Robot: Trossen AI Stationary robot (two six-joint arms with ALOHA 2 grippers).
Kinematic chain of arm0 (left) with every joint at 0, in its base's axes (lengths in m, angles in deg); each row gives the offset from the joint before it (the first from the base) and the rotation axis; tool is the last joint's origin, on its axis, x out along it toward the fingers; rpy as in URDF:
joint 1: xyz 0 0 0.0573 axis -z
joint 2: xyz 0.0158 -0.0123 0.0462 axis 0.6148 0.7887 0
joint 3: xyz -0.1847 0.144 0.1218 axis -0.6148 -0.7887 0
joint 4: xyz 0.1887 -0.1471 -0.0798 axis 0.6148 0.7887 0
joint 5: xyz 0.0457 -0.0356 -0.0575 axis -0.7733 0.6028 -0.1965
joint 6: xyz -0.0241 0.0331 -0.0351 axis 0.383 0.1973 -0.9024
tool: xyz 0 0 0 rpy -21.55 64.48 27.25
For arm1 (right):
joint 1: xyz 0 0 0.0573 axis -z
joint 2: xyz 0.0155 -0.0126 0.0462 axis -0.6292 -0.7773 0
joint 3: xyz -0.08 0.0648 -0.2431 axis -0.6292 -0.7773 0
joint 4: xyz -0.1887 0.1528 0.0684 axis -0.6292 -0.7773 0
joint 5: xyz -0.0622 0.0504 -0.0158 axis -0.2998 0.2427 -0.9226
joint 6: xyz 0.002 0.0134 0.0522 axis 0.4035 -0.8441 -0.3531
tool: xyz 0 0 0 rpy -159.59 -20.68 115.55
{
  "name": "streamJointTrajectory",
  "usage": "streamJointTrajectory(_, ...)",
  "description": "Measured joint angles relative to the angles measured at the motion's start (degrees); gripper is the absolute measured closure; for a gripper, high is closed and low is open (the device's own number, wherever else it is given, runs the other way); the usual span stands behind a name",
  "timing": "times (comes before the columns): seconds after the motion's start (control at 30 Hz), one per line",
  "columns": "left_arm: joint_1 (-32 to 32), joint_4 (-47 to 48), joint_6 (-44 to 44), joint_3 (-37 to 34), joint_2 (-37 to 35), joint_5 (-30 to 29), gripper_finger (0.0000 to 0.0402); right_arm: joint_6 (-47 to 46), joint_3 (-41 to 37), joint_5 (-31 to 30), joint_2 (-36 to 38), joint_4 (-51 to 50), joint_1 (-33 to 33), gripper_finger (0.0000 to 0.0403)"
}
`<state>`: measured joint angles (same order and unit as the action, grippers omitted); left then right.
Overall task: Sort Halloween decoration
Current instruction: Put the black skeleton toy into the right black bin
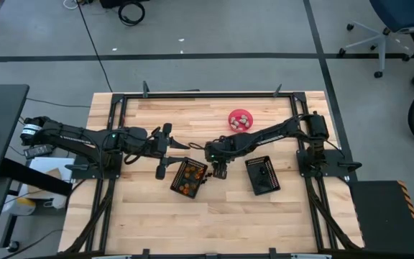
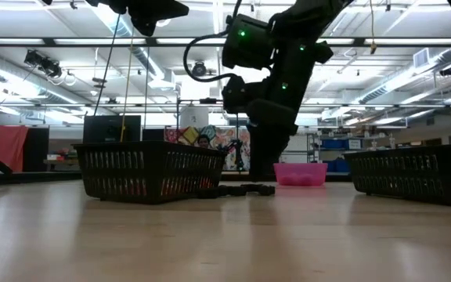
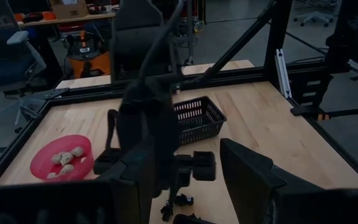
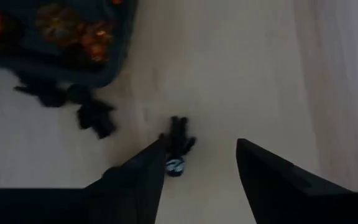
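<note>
Right gripper hung part open over a black decoration; it needed centring before closing.

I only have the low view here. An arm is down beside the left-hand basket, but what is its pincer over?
Observer: The right pincer stands open over a small black piece, which lies on the table beside one finger and is not gripped.
Operator: What's inside that basket?
Observer: The basket holds orange pieces.
Operator: And the pink bowl behind?
Observer: The pink bowl holds pale pieces.
</note>
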<state>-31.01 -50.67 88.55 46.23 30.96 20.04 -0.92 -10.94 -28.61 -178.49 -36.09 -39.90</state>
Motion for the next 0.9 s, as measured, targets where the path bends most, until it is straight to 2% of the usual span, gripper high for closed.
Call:
streamJointTrajectory(0.47,0.0,-0.1,0.0,0.0,0.0,0.0,0.0246,-2.6,-5.3,1.1,0.2,6.1,-0.3,0.0206)
streamJointTrajectory(0.77,0.0,-0.1,0.0,0.0,0.0,0.0,0.0246,-0.5,-6.3,1.6,0.5,7.9,-0.5,0.0246)
streamJointTrajectory(0.9,0.0,0.0,0.0,0.0,0.0,0.0,0.0246,1.8,-5.1,1.9,0.7,6.7,-0.6,0.0246)
